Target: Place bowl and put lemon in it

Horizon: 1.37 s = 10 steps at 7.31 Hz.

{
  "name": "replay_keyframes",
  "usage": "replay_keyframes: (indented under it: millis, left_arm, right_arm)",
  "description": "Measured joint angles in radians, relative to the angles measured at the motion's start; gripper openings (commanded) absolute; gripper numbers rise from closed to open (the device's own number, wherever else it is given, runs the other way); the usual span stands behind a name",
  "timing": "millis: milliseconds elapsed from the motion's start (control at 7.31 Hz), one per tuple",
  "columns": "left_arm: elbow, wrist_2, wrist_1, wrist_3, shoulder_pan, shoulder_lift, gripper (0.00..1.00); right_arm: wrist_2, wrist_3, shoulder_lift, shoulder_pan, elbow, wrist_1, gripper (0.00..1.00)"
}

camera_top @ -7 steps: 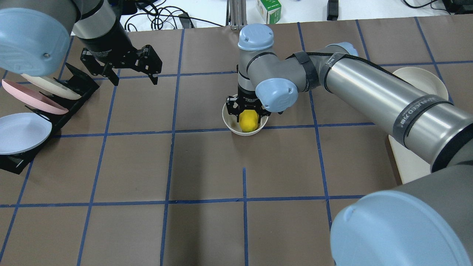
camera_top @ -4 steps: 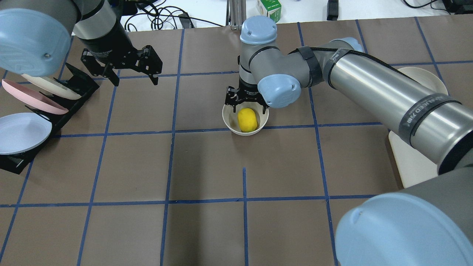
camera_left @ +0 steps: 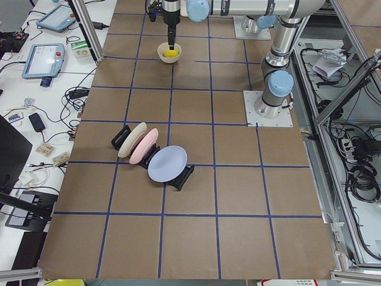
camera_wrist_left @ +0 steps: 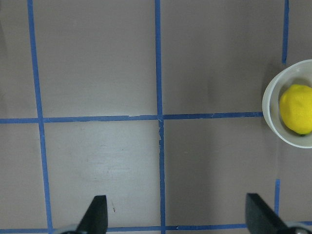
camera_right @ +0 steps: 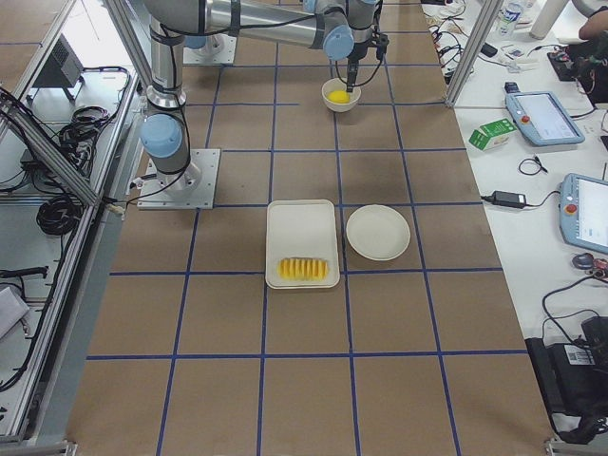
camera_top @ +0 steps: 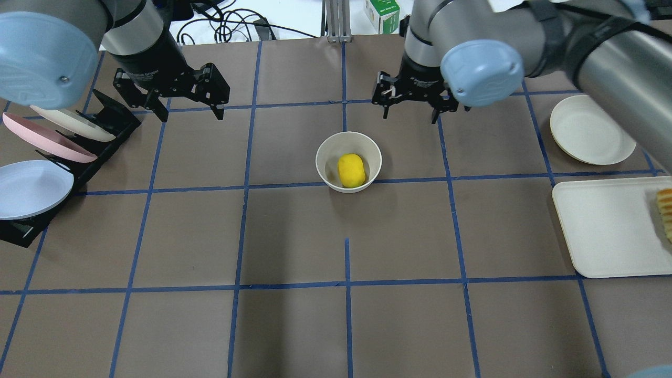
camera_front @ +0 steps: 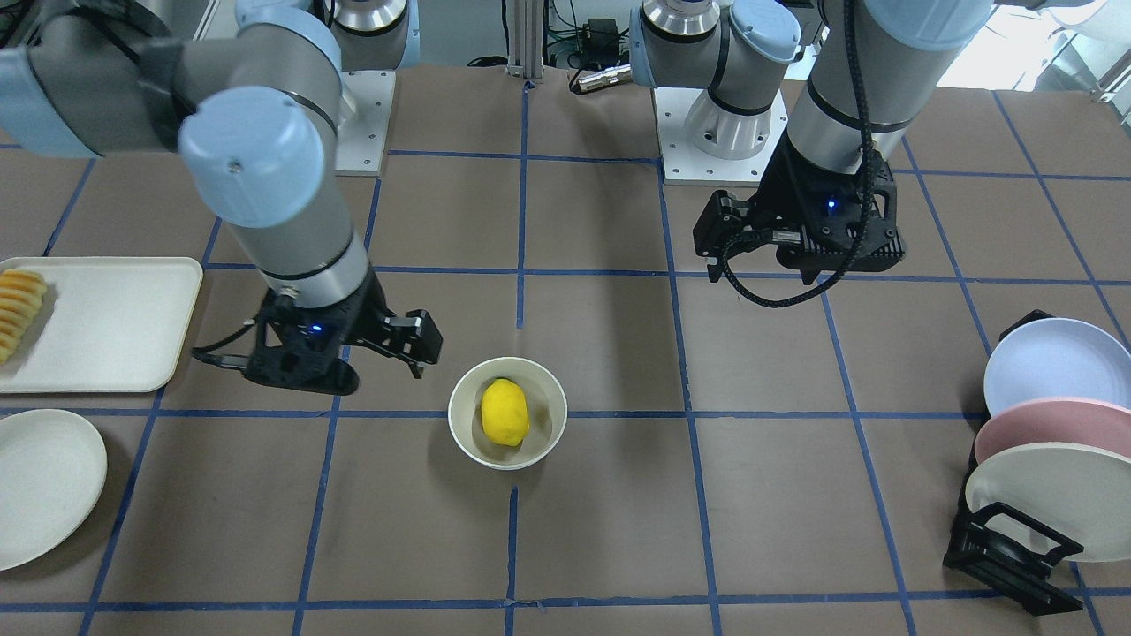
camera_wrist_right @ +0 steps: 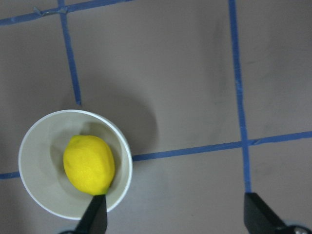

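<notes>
Right claw hangs spread and empty, just beyond the bowl and to its right. Your left claw is spread too, well off to the bowl's left. The lemon lies inside the bowl, so the 2 steps look done. Next you likely only need to back the claws away. Your right wrist camera shows the lemon resting roughly in the middle of the bowl, a detail too small to make out in the 2 side views.
</notes>
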Motion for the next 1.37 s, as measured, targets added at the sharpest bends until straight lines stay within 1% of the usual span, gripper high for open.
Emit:
replay_keyframes:
  millis: [274, 547, 684, 1094, 1368]
  left_arm:
    - [0.0, -0.001, 0.001, 0.0, -0.001, -0.003, 1.0]
    - [0.0, 0.0, 0.001, 0.0, -0.001, -0.003, 1.0]
    - [0.0, 0.0, 0.001, 0.0, 0.0, -0.002, 1.0]
    - [0.0, 0.0, 0.001, 0.0, 0.0, -0.001, 1.0]
    - [0.001, 0.0, 0.001, 0.0, 0.0, -0.001, 1.0]
  right_arm:
    - [-0.032, -0.065, -0.105, -0.076, 0.035, 0.083, 1.0]
    - [-0.049, -0.112, -0.189, -0.096, 0.063, 0.139, 1.0]
    - [-0.05, -0.121, -0.214, -0.098, 0.07, 0.164, 1.0]
    - [-0.054, -0.252, -0.236, -0.116, 0.075, 0.223, 1.0]
    - [-0.054, -0.287, -0.247, -0.139, 0.075, 0.245, 1.0]
